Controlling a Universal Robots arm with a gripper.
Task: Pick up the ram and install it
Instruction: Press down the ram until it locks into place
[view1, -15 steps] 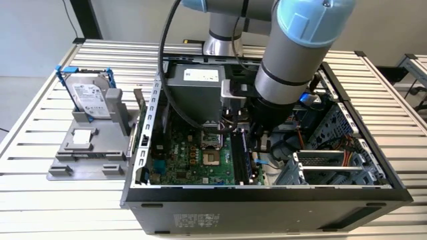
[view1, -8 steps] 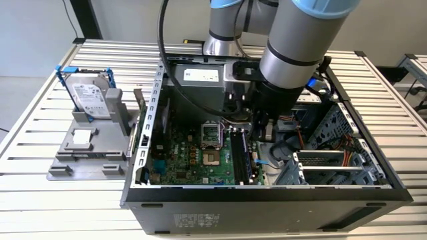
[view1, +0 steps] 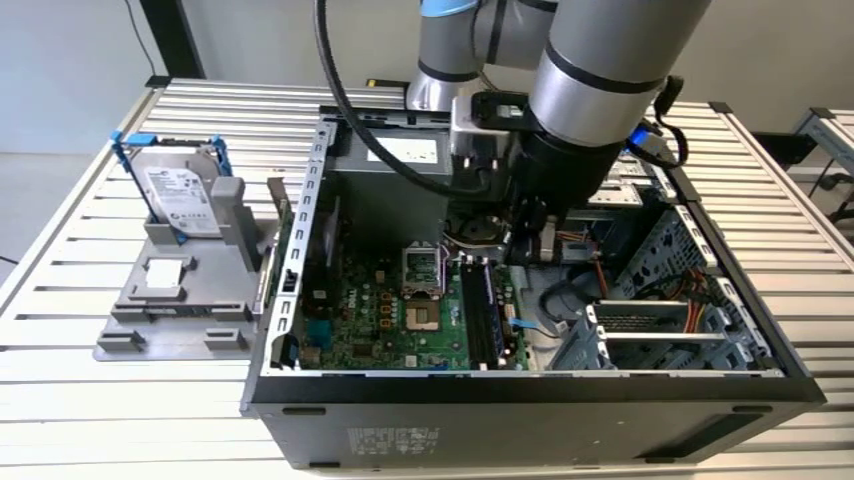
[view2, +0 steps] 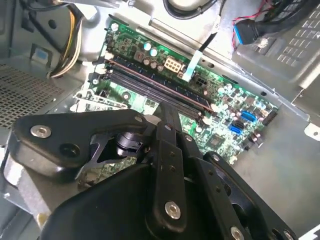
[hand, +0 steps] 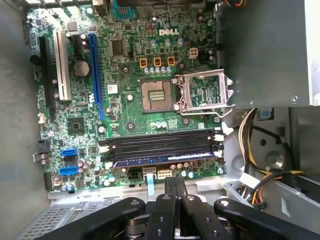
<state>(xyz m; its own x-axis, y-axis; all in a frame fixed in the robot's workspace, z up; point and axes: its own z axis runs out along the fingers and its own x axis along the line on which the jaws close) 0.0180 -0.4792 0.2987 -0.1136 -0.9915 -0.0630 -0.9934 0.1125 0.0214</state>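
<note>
Inside the open black computer case (view1: 534, 385) on the slatted metal desk (view1: 80, 400), you see the black tool (view1: 523, 238) hanging over the green motherboard (view1: 387, 310) in the exterior view. In the second wrist view, its narrow fingers (view2: 167, 112) reach toward the long black memory slots (view2: 155, 82). In the first wrist view, the fingers are pressed together, gripping nothing. The ram (hand: 165, 161), a long dark stick, sits in the motherboard's slot nearest the tool.
</note>
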